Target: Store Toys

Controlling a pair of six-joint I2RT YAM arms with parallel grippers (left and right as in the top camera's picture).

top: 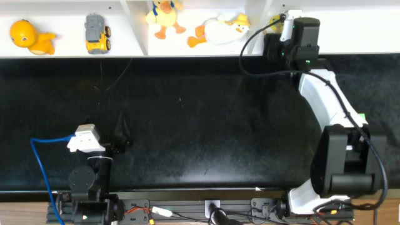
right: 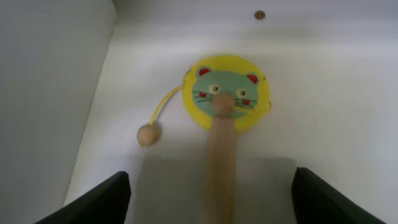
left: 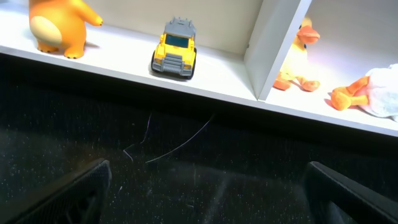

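A yellow rattle drum [right: 227, 93] with a green cat face, a wooden handle [right: 219, 168] and a bead on a string [right: 147, 134] lies on the white shelf floor in the right compartment. My right gripper [right: 210, 177] is open, with the handle lying loose between its widely spread fingers. From above, the right gripper [top: 281, 34] is at the shelf's right end, with a bit of the yellow drum [top: 274, 24] showing. My left gripper [left: 208, 167] is open and holds nothing, raised over the black mat [top: 187, 112] at the front left [top: 123, 134].
On the shelf [top: 134, 49] stand an orange figure [top: 31, 36], a yellow truck [top: 97, 34], a yellow duck plush [top: 165, 15] and a white duck lying down [top: 222, 30]. A divider wall [left: 273, 43] separates truck and ducks. A blue cable [top: 44, 156] loops at the left base.
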